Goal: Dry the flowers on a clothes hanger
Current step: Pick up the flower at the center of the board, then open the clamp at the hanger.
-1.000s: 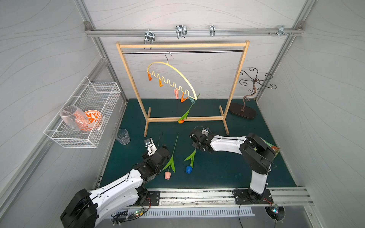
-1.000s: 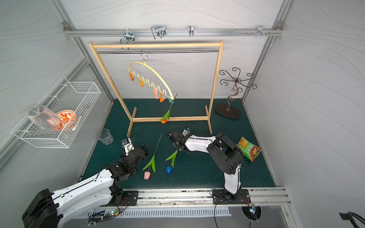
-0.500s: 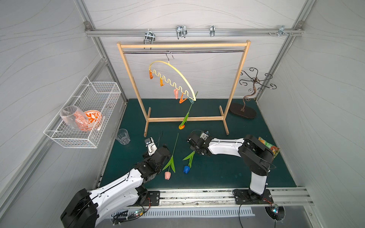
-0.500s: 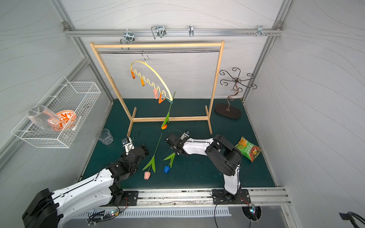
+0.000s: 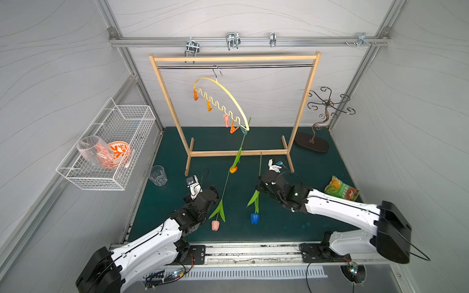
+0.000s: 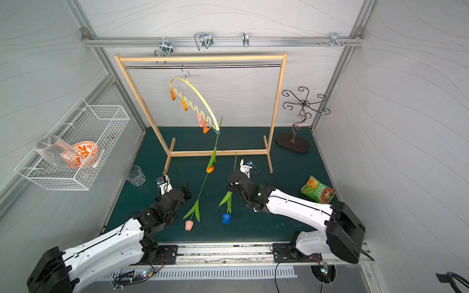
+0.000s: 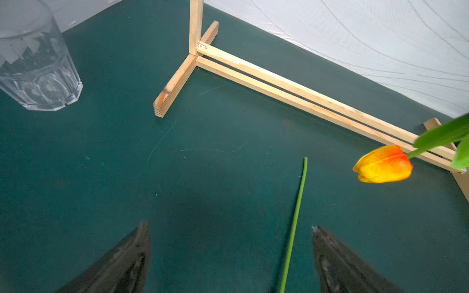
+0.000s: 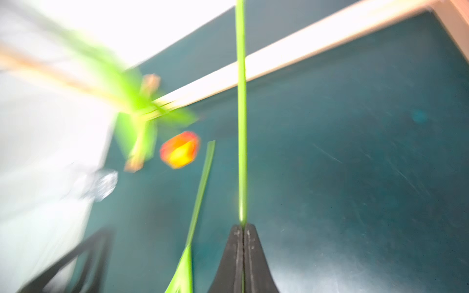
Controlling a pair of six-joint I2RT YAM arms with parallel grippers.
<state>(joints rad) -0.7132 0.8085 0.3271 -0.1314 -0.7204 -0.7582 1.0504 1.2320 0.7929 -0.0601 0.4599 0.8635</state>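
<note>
1 of the 3 flowers is done: the orange-yellow tulip (image 5: 233,168) hangs head down from the teal clothespin (image 5: 244,131) at the low end of the clothes hanger (image 5: 234,99), which tilts from the wooden rack (image 5: 236,58). The step in hand looks like the 2nd flower. The right gripper (image 8: 243,228) has its fingers pressed together on the thin stem of the blue tulip (image 5: 254,218), partway along it. The pink tulip (image 5: 215,225) lies on the green mat (image 5: 279,228), and the left gripper (image 7: 229,225) sits over its stem with fingers wide apart, closed on nothing. Next, I judge, the blue stem must be carried up to 1 of the 4 free clothespins (image 5: 226,121) and that pin squeezed open, likely work for the left gripper. The hanger hangs loose and may swing. The right wrist view alone shows the clamp on the stem, which both top views leave hidden, though the rest of that view is blurred. The left wrist view alone shows the pink stem between the open fingers, nearer 1 of them. Only the top views take in the hanger and its pins. Whether the blue tulip's head is off the mat I cannot tell.
</note>
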